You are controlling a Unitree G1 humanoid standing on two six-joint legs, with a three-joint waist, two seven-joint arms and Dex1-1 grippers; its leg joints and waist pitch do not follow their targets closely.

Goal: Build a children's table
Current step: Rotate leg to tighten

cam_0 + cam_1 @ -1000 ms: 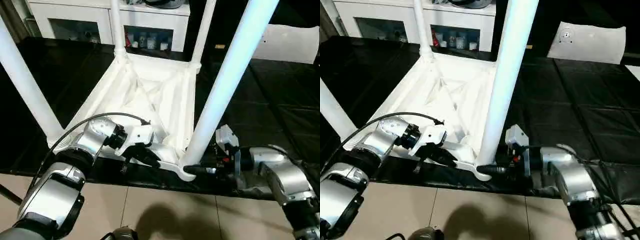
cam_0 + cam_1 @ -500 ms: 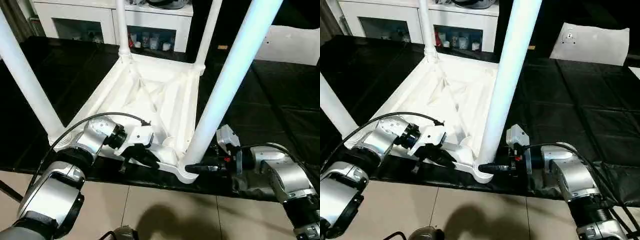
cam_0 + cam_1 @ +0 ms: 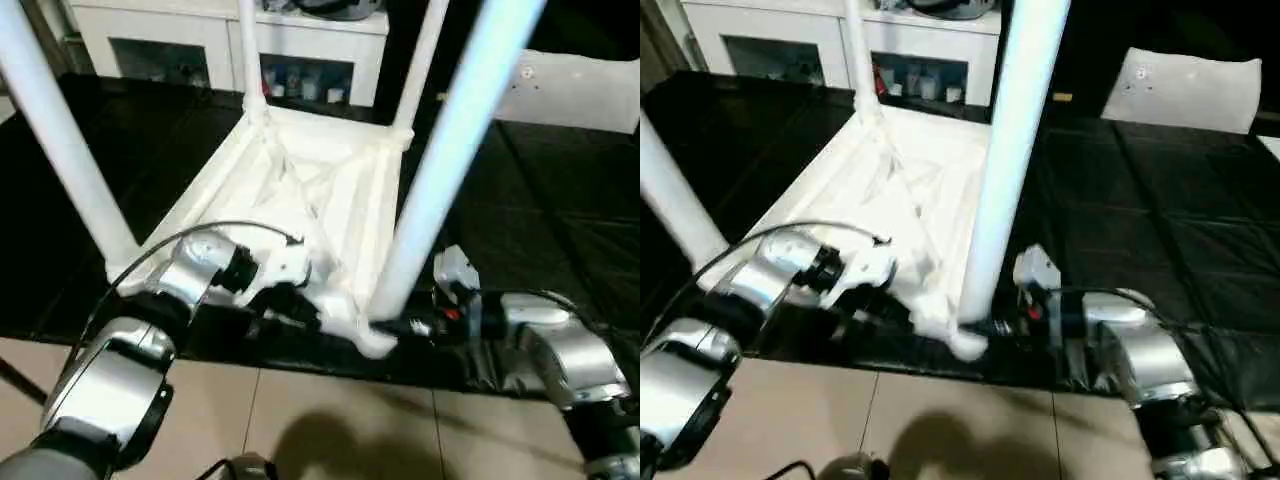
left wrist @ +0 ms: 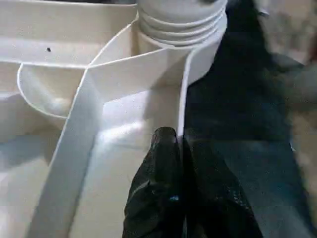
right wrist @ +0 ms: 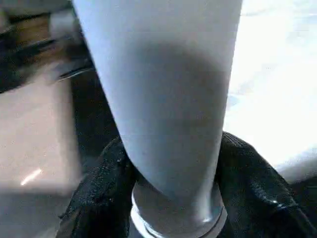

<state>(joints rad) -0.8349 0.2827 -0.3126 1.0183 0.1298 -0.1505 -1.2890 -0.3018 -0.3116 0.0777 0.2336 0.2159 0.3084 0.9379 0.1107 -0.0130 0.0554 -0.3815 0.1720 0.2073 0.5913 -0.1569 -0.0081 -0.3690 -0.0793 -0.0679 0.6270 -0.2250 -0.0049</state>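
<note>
The children's table stands upside down on the black mat, its ribbed tabletop (image 3: 320,190) facing up. Its legs rise from the corner sockets: the near right leg (image 3: 440,170), the near left leg (image 3: 60,130) and two far legs (image 3: 250,60). My left gripper (image 3: 300,305) is at the front rim beside the near right corner. In the left wrist view its fingers (image 4: 163,173) pinch the thin rim wall (image 4: 184,94). My right gripper (image 3: 400,325) is at the base of the near right leg. There its fingers (image 5: 99,198) press against both sides of the leg (image 5: 168,99).
White glass-door cabinets (image 3: 150,50) stand behind the mat. A white object is at the back right. The black mat (image 3: 540,220) ends at a beige tiled floor (image 3: 330,420) close to me.
My right gripper's fingers have narrowed onto the base of the near right leg. The near right corner of the table now looks smeared by motion. The camera has shifted a little.
</note>
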